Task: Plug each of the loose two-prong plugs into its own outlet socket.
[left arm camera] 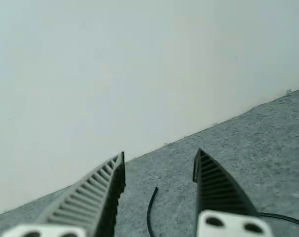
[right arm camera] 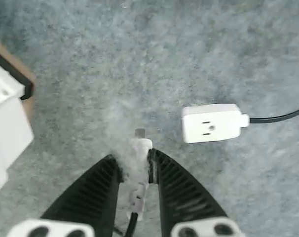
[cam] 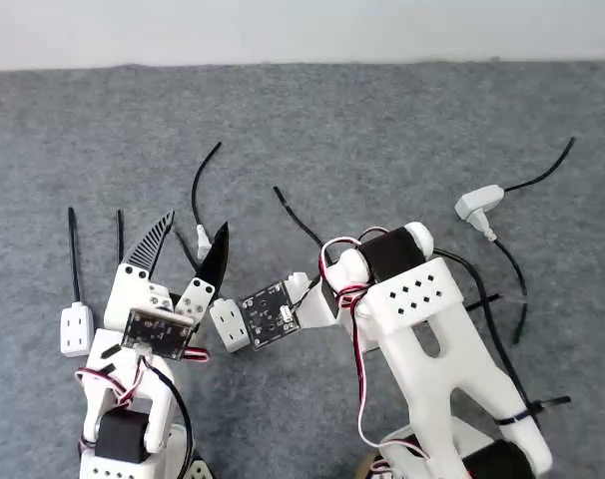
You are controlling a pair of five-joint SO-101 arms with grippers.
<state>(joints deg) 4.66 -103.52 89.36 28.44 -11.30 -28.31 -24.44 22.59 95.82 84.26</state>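
My right gripper is shut on a white two-prong plug, prongs pointing at the grey carpet. A white outlet socket with a black cord lies a short way off from the prongs. My left gripper stands open and raised at the lower left, nothing between its fingers. Beneath it on the carpet lies a small white plug with a black cord. Another white socket lies at the far left. A white socket with a plug already in it rests at the right.
Loose black cords run over the carpet between and beside the arms. The right arm's white body reaches leftward close to the left arm's wrist. A pale wall stands behind the carpet.
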